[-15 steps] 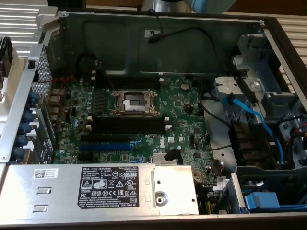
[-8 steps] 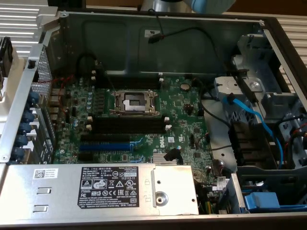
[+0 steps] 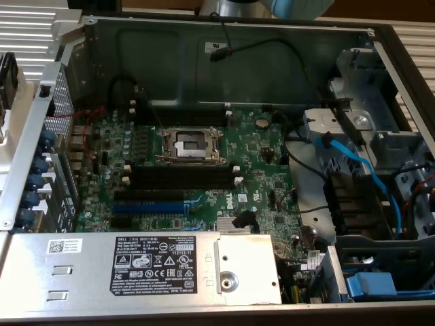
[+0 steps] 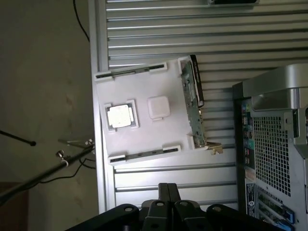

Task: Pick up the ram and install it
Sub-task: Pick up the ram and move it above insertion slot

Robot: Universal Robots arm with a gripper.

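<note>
In the wrist view we see the gripper [image 4: 167,188] with its jaws pressed together and nothing between them. It hangs over a ribbed metal table [image 4: 192,29], apart from a white tray [image 4: 144,132] that lies on this table just beside the open computer case [image 4: 276,125]. The ram [image 4: 144,154] is in this tray: it seems to be the thin dark stick that stands on its edge between two white holders along one side. A second similar stick [image 4: 131,72] stands along the opposite side, and we cannot tell the two apart. Between them lie a square silver chip [image 4: 119,115] and a white square block [image 4: 158,107], and a green card [image 4: 193,103] rests at the tray's end nearest the case. In the exterior view the motherboard [image 3: 258,153] lies inside the case, and the long black slots [image 3: 183,178] with white end clips lie bare, just beside the processor socket [image 3: 190,144] and near the blue slot [image 3: 148,207].
</note>
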